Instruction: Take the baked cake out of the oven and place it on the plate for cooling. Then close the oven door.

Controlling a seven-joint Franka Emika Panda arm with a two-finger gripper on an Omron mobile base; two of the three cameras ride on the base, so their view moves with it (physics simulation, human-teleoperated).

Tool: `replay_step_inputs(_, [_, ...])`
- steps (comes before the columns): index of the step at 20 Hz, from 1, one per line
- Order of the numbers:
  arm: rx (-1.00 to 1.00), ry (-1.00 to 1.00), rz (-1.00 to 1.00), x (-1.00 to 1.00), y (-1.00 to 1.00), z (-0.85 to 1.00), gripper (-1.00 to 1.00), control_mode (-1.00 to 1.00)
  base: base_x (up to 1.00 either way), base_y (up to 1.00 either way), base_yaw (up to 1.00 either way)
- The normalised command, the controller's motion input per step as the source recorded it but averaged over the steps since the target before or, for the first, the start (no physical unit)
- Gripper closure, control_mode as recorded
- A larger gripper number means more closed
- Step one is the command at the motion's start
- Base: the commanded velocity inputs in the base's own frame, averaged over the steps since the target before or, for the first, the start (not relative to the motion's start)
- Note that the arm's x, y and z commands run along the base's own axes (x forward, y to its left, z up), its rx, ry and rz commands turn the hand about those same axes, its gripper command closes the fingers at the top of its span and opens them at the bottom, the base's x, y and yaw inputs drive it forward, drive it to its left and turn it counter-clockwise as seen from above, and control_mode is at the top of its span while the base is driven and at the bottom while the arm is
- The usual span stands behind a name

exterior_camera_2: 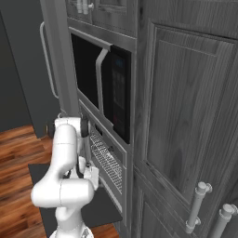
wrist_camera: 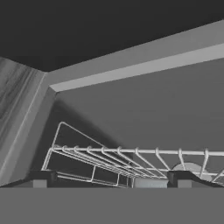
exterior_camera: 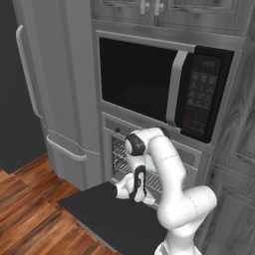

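1. At the oven's (exterior_camera: 149,164) mouth, your gripper (wrist_camera: 111,178) hangs with its fingertips (wrist_camera: 41,178) spread wide, holding nothing.
2. Just ahead you see wire racks (wrist_camera: 131,159).
3. Below your arm, the oven door (exterior_camera: 109,219) lies folded flat.
4. Above sits the microwave (exterior_camera: 164,84).

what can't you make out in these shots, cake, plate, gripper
- Cake: hand view, a pale round shape behind the rack wires, cut off low; can't confirm.
- Gripper: left base view, the forearm hides its fingers.
- Oven inside: right base view, seen at a slant, but the wire racks show.
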Motion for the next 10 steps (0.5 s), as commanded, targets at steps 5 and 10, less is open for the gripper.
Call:
replay_step_inputs(5, [0.18, -0.08, 0.11, 0.4, -0.03, 0.29, -1.0, -1.0, 0.0, 0.0, 0.0])
replay_step_inputs(10, [0.12, -0.12, 0.04, 0.03, 0.15, 0.25, -1.0, -1.0, 0.0, 0.0, 0.0])
